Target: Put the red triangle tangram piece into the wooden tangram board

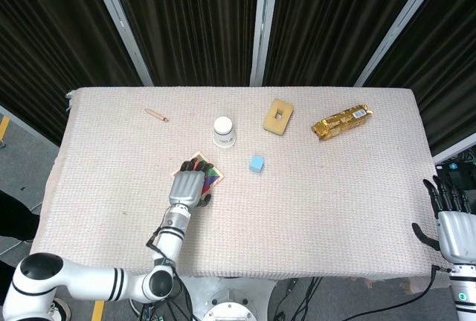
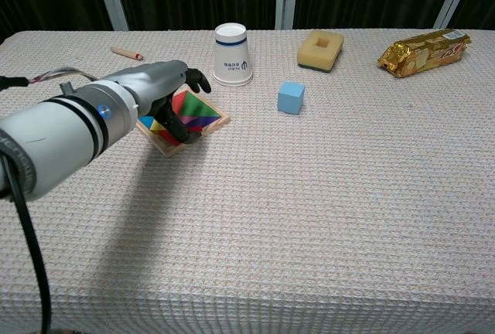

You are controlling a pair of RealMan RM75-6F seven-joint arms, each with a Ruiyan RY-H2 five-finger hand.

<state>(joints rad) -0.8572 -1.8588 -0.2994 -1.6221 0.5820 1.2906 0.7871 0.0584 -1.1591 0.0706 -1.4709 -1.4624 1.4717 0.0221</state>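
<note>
Even, bright overhead light fills both views, leaving the tabletop [image 1: 335, 187] pale and the curtains black at the top. A soft shadow lies below the left arm [image 2: 69, 129], which looms slightly blurred at chest-view left.

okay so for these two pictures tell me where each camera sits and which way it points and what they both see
Head view: high above the table, looking steeply down; shows the left hand over the tangram board and the right hand off the table's edge.
Chest view: low at the near edge, facing across the table to the curtains; shows the left arm and hand only.
Shared: left hand, board, paper cup, blue cube, sponge, gold packet, pencil.
</note>
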